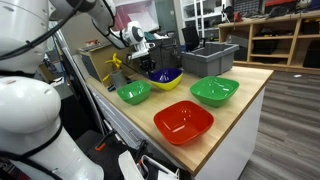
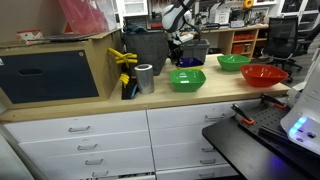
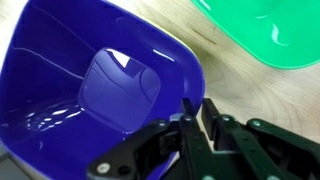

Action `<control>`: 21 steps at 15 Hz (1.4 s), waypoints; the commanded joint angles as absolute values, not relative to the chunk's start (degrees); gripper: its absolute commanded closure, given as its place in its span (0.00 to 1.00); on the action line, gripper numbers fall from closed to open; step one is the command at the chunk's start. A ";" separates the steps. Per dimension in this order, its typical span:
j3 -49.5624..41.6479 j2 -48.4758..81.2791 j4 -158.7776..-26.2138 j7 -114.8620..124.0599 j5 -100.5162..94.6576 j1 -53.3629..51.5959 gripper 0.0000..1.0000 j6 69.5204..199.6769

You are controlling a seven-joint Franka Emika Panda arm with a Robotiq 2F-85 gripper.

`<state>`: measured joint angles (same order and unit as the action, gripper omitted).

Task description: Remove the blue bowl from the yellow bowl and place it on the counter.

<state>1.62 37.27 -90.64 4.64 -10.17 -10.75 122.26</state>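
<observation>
The dark blue bowl (image 1: pixel 162 75) sits inside the yellow bowl (image 1: pixel 172 86) at the back of the wooden counter (image 1: pixel 240 95). In the wrist view the blue bowl (image 3: pixel 90 90) fills the left half, and my gripper (image 3: pixel 190 108) is closing on its right rim, one finger inside and one outside. In an exterior view the gripper (image 1: pixel 150 64) is at the bowl's far-left rim. The yellow bowl is mostly hidden in the wrist view. In an exterior view the gripper (image 2: pixel 180 47) is low behind a green bowl, and the blue bowl is visible there.
A small green bowl (image 1: pixel 134 93), a larger green bowl (image 1: pixel 214 91) and a red bowl (image 1: pixel 183 122) stand around the stack. A grey bin (image 1: pixel 210 56) and a yellow-black tool (image 1: pixel 117 63) are at the back. A metal can (image 2: pixel 145 78) stands near a wooden box (image 2: pixel 60 65).
</observation>
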 commanded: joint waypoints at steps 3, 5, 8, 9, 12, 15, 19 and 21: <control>1.36 36.73 -90.13 3.78 -10.96 -10.43 0.98 119.84; 1.33 36.65 -89.85 3.93 -11.07 -10.56 1.00 119.66; 1.51 36.10 -89.11 3.87 -10.94 -10.68 0.99 118.95; 1.52 35.85 -88.78 3.83 -11.07 -10.82 0.99 118.61; 1.28 34.54 -88.01 4.00 -12.12 -11.57 0.99 116.92; 0.69 32.57 -88.19 4.26 -15.48 -12.62 0.99 115.09; 0.64 28.34 -90.32 4.32 -21.08 -13.34 0.99 112.84; 0.95 25.60 -91.66 4.52 -22.64 -13.38 0.99 111.28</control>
